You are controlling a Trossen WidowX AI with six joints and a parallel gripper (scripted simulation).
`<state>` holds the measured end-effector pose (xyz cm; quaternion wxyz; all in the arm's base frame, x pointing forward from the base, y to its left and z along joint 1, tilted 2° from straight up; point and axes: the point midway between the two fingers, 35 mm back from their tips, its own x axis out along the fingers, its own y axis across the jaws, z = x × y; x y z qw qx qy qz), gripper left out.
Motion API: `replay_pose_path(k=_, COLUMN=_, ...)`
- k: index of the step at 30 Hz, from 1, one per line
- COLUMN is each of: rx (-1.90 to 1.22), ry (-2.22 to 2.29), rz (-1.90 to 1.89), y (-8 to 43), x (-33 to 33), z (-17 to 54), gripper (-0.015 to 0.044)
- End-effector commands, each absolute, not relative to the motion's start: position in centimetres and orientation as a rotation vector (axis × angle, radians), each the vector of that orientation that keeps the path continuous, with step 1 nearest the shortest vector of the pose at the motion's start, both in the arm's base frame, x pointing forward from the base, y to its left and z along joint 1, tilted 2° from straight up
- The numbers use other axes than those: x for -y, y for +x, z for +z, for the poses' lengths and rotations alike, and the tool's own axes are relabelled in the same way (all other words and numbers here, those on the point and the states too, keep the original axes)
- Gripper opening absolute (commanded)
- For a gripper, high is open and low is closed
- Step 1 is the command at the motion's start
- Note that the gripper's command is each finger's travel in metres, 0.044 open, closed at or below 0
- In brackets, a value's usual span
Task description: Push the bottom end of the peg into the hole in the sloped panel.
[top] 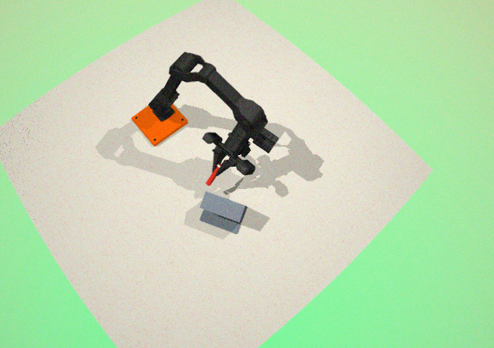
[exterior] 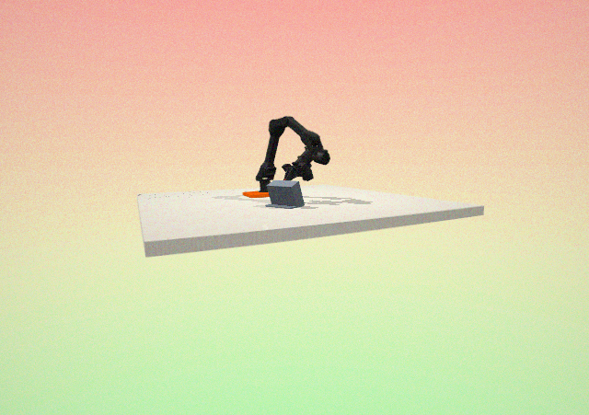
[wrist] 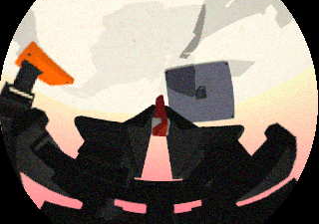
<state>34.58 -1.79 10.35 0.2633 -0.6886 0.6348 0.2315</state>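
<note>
My gripper [top: 217, 170] [wrist: 159, 108] is shut on the red peg [top: 211, 177] [wrist: 159, 105], which has a pale band near the fingers. The peg is tilted, its free end pointing out past the fingertips, held above the table and apart from the panel. The blue-grey sloped panel [top: 224, 206] [exterior: 285, 194] [wrist: 218, 77] stands just beyond the peg's free end in the top view. Its dark, angular hole [wrist: 200, 92] shows in the wrist view, to the right of the peg. The exterior view shows the panel's back, and the peg is mostly hidden there.
The orange base plate [top: 154, 132] [exterior: 254, 194] [wrist: 49, 71] carries the arm, behind the gripper on the side away from the panel. The pale table [top: 279, 256] [exterior: 213, 224] extends around both, with shadows of the arm across it.
</note>
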Motion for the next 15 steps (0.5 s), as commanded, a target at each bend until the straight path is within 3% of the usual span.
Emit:
replay_pose_path(k=1, rx=-1.716, ry=-1.906, rz=0.627, y=34.7, x=1.3, z=10.1, gripper=0.0000)
replay_pose_path(k=15, rx=-1.685, ry=-2.041, rz=0.599, y=35.1, x=-0.5, z=10.1, gripper=0.0000)
